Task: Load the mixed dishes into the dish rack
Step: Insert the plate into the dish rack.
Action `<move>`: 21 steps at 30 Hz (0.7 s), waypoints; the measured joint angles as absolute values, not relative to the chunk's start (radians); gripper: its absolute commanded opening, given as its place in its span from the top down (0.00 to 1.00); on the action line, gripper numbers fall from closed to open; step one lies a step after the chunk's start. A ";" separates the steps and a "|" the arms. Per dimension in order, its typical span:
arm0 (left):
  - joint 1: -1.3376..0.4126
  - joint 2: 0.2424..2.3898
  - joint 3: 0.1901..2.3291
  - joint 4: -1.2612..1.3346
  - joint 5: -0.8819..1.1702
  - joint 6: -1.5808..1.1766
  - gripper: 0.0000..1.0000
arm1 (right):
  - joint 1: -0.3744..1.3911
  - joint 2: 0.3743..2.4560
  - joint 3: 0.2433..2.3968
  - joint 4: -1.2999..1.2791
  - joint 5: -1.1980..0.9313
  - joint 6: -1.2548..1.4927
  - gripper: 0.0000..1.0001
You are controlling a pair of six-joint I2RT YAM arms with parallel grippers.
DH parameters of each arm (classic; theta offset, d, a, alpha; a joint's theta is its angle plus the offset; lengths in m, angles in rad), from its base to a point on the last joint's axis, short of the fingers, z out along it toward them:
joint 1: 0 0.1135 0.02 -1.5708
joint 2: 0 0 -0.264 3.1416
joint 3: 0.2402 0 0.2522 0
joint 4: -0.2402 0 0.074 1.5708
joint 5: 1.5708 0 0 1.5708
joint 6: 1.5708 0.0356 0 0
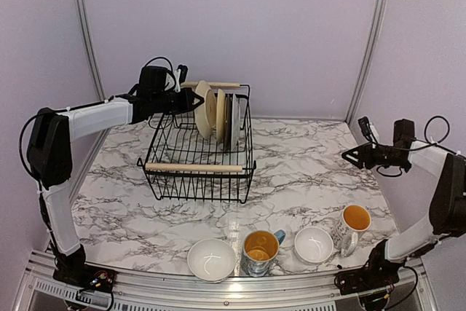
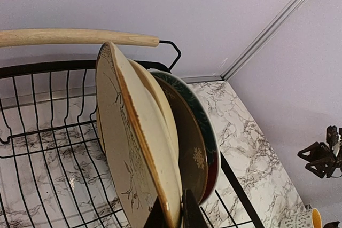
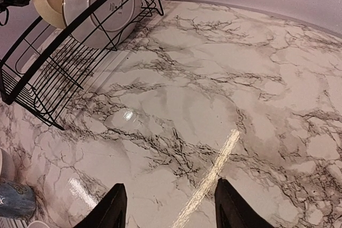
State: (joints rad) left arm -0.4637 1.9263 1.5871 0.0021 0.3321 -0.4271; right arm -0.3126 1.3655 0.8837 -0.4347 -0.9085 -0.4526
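The black wire dish rack (image 1: 167, 152) stands at the back left, with several plates on edge at its far end. My left gripper (image 1: 191, 100) is shut on the rim of the cream plate with the bird (image 2: 120, 142), the nearest one; its fingers straddle the rim in the left wrist view (image 2: 173, 205). Behind it stand the pale yellow plate (image 2: 166, 115), the grey plate (image 2: 193, 153) and the teal-and-red plate (image 2: 214, 177). Two white bowls (image 1: 211, 259) (image 1: 314, 244) and two yellow-lined mugs (image 1: 261, 251) (image 1: 353, 223) sit near the front edge. My right gripper (image 1: 351, 156) is open and empty above the table (image 3: 171, 206).
The rack's two wooden rod handles (image 1: 193, 167) (image 2: 75, 37) run across its near and far ends. Metal frame posts (image 1: 370, 41) and lilac walls close the back. The marble tabletop (image 3: 214, 89) lies between the rack and my right arm.
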 measured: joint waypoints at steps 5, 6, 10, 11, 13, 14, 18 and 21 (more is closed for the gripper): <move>-0.464 1.959 1.601 0.025 0.326 -0.411 1.00 | -0.313 1.374 0.884 -0.435 -0.906 -0.457 0.46; -0.464 1.965 1.602 0.026 0.323 -0.407 1.00 | -0.313 1.377 0.884 -0.435 -0.905 -0.457 0.46; -0.464 1.982 1.602 0.026 0.311 -0.389 1.00 | -0.313 1.396 0.884 -0.435 -0.900 -0.460 0.46; -0.464 1.986 1.602 0.026 0.310 -0.384 1.00 | -0.313 1.399 0.884 -0.435 -0.898 -0.461 0.46; -0.464 1.994 1.602 0.027 0.306 -0.377 1.00 | -0.313 1.404 0.884 -0.435 -0.894 -0.462 0.46; -0.464 2.000 1.602 0.028 0.305 -0.376 1.00 | -0.313 1.404 0.884 -0.435 -0.892 -0.463 0.46; -0.464 2.025 1.606 0.039 0.305 -0.374 1.00 | -0.313 1.417 0.884 -0.435 -0.889 -0.464 0.46; -0.464 2.037 1.615 0.050 0.305 -0.375 1.00 | -0.313 1.434 0.884 -0.435 -0.887 -0.466 0.46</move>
